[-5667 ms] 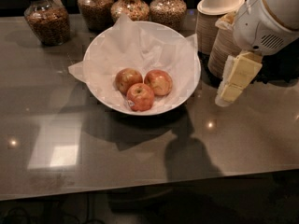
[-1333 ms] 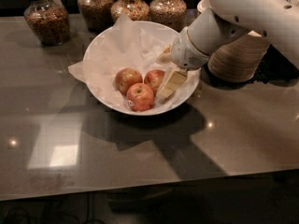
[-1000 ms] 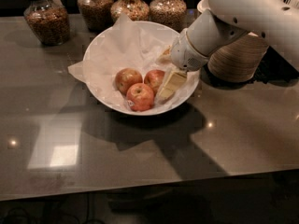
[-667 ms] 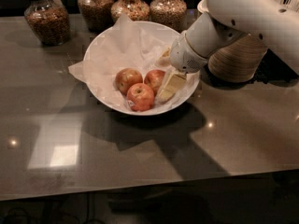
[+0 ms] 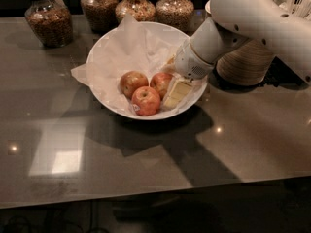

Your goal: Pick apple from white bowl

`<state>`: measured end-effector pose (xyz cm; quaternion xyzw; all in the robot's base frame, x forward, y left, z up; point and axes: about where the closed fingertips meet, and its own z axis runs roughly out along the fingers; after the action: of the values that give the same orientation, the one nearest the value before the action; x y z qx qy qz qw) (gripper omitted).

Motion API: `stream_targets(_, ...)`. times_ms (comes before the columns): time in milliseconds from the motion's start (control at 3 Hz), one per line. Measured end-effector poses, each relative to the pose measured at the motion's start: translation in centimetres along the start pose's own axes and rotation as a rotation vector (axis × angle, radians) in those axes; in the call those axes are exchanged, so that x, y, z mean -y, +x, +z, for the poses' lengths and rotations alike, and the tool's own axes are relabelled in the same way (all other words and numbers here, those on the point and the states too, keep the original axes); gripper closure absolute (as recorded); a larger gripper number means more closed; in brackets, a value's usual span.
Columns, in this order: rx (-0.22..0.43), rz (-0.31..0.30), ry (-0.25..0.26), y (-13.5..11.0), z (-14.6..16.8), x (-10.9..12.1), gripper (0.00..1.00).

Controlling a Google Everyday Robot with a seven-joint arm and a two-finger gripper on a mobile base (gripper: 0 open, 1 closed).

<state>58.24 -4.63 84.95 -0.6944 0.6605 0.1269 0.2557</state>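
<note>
Picking is not done yet: the round red blotchy apple (image 5: pixel 161 83) is seen lying in the wide white paper-lined bowl (image 5: pixel 150 116), the cream pincer (image 5: pixel 176 95) is set just beside it, and whether it is clamped cannot be told.

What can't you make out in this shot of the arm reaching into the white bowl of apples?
- Camera view: the gripper, down inside the white bowl, covers the right side of the apple; whether they touch is hidden.
- Camera view: the tops of the jars are cut off by the upper edge.
- Camera view: the arm hides most of the ribbed container behind it.
</note>
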Motion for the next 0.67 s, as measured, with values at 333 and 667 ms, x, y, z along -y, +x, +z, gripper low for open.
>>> stream_targets(333,-0.005,-0.001,-0.006,0.07,0.27,-0.08,0.51)
stream_targets(667,-0.005,-0.001,-0.006,0.06,0.27,-0.08,0.74)
